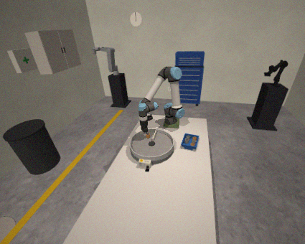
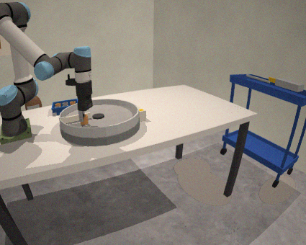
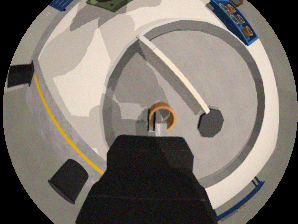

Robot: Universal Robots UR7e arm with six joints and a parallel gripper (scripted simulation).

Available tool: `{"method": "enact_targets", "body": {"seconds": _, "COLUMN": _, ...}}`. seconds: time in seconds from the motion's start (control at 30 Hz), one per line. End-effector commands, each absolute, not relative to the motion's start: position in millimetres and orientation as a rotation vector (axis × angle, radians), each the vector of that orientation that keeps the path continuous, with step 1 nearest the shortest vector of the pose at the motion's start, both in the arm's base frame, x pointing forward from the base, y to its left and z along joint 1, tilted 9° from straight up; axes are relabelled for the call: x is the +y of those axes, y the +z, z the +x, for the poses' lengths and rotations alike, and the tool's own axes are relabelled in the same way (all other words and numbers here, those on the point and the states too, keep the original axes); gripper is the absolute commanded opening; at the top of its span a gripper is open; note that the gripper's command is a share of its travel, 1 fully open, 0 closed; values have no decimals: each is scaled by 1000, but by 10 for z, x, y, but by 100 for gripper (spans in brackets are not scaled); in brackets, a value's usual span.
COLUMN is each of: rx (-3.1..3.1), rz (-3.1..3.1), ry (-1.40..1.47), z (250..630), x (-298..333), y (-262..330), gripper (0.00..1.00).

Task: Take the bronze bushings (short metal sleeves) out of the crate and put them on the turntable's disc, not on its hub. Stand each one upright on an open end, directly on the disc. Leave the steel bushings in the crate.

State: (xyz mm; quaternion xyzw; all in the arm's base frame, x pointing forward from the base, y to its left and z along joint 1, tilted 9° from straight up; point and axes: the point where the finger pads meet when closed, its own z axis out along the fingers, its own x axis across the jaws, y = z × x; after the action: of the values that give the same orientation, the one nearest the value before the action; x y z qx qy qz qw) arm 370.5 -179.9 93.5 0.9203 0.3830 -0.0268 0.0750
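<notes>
My gripper point(image 2: 84, 119) is shut on a bronze bushing point(image 2: 84, 121) and holds it upright, low over the turntable's disc point(image 2: 105, 116), to one side of the dark hub point(image 2: 98, 116). In the wrist view the bushing point(image 3: 160, 117) shows as an orange ring between my fingertips, with its open end facing up, left of the hub point(image 3: 210, 123). I cannot tell whether it touches the disc. In the top view the gripper point(image 1: 146, 134) is over the far left part of the disc point(image 1: 152, 144). The blue crate point(image 1: 190, 141) holds several more bushings on the table to the right of the turntable.
A raised rim point(image 2: 134, 112) rings the disc and a pale bar point(image 3: 174, 78) runs from the hub to the rim. A small control box point(image 1: 145, 163) sits at the turntable's front. The arm's base point(image 2: 14, 131) stands behind the turntable. A blue cart point(image 2: 274, 119) stands off the table.
</notes>
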Motion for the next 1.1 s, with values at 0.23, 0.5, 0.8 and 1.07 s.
{"method": "enact_targets", "body": {"seconds": 0.23, "rx": 1149, "rz": 2760, "ry": -79, "z": 3709, "x": -1802, "y": 935, "gripper": 0}}
{"method": "enact_targets", "body": {"seconds": 0.5, "rx": 1149, "rz": 2760, "ry": -79, "z": 3709, "x": -1805, "y": 915, "gripper": 0}}
{"method": "enact_targets", "body": {"seconds": 0.8, "rx": 1149, "rz": 2760, "ry": -79, "z": 3709, "x": -1809, "y": 889, "gripper": 0}}
{"method": "enact_targets", "body": {"seconds": 1.07, "rx": 1149, "rz": 2760, "ry": -79, "z": 3709, "x": -1810, "y": 881, "gripper": 0}}
